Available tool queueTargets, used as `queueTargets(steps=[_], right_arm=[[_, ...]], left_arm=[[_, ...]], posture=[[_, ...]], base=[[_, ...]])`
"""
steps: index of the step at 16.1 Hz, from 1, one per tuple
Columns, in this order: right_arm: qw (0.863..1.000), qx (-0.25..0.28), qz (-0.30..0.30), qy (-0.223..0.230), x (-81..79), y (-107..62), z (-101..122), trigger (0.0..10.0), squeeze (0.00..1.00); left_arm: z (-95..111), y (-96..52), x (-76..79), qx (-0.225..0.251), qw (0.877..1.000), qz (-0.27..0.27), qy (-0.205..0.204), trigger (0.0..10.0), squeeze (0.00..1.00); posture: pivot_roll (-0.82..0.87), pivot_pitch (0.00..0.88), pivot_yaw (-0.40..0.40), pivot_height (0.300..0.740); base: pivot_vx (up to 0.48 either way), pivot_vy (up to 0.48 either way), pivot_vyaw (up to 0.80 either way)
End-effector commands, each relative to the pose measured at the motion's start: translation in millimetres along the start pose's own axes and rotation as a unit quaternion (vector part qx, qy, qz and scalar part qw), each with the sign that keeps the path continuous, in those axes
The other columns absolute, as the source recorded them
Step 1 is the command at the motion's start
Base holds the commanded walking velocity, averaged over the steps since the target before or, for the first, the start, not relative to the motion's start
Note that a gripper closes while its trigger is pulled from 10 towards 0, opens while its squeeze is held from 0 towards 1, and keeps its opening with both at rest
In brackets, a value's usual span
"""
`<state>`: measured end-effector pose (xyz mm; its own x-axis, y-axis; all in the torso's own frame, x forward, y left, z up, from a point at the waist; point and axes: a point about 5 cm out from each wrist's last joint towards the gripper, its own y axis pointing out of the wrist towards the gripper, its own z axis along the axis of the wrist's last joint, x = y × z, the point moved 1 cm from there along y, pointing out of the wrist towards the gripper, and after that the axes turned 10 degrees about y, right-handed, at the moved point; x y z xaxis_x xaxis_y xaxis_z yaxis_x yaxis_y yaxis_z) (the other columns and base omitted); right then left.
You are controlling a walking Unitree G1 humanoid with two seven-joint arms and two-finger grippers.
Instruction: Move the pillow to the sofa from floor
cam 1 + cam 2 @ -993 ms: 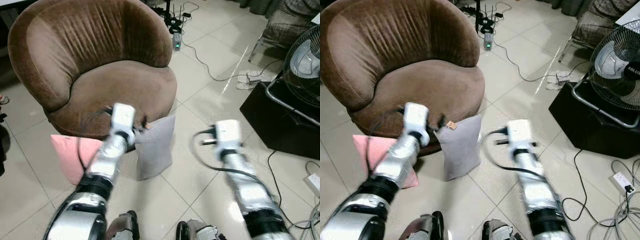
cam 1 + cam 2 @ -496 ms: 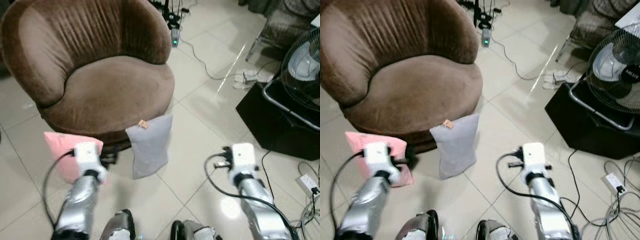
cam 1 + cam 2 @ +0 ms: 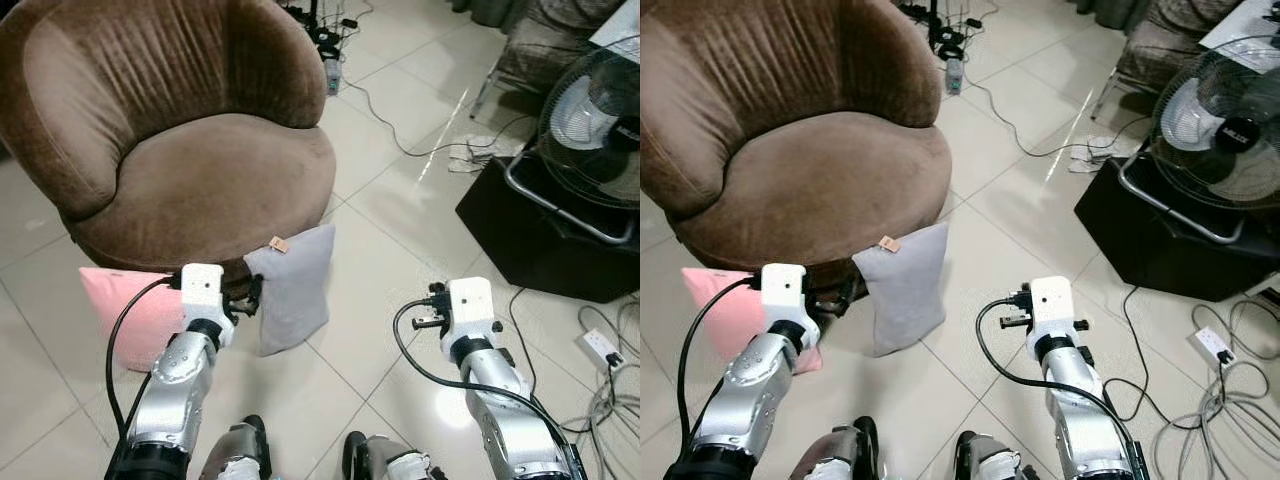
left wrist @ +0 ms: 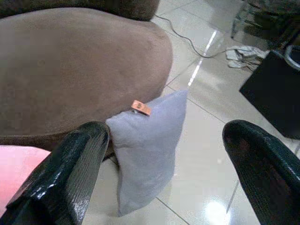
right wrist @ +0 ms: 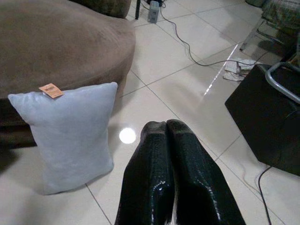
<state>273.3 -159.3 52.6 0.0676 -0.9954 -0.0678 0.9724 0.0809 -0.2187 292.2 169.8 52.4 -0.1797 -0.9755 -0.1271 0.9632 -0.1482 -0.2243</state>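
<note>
Soft grey square pillow [image 3: 291, 287] stands on tiled floor [image 3: 400, 200], leaning on brown velvet round sofa [image 3: 200, 170]. Left pincer [image 4: 159, 183] wide open, near it; right pincer [image 5: 169, 154] closed, empty. Risk: pillow topples if fingers only push the top corner; pink pillow [image 3: 125, 312] just beside could be taken by mistake.

Pink cushion [image 3: 125, 312] at nine o'clock, fan [image 3: 592, 115] on black box [image 3: 560, 240] at two o'clock, tangled cables [image 3: 325, 35] with perhaps a router at twelve.
</note>
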Motion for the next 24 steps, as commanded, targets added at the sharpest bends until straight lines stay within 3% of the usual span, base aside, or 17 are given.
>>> queueTargets(steps=[1, 9, 17, 24], right_arm=[[1.0, -0.001, -0.003, -0.007, 2.4, -2.8, -0.2, 10.0, 0.0], [1.0, -0.005, 0.003, -0.004, -2.4, -3.2, -2.2, 10.0, 0.0], [1.0, -0.014, 0.006, -0.003, -6.1, -2.7, -4.9, 10.0, 0.0], [1.0, 0.021, -0.021, 0.009, 3.0, -3.0, 3.0, 10.0, 0.0]], left_arm=[[2.2, 1.7, 5.0, -0.003, 1.0, -0.015, 0.013, 10.0, 0.0], [5.8, 3.7, 5.7, -0.004, 0.999, -0.022, 0.04, 10.0, 0.0], [7.0, 2.7, 12.2, 0.001, 0.998, -0.037, 0.057, 10.0, 0.0], [17.7, 2.4, 5.1, 0.046, 0.999, 0.005, -0.005, 10.0, 0.0]], posture=[[-0.07, 0.165, -0.094, 0.719], [-0.06, 0.172, -0.089, 0.719], [-0.07, 0.179, -0.078, 0.719], [-0.06, 0.162, -0.092, 0.719]], base=[[0.48, 0.0, 0.0], [0.48, 0.0, 0.0], [0.0, 0.0, 0.0], [0.0, 0.0, 0.0]])
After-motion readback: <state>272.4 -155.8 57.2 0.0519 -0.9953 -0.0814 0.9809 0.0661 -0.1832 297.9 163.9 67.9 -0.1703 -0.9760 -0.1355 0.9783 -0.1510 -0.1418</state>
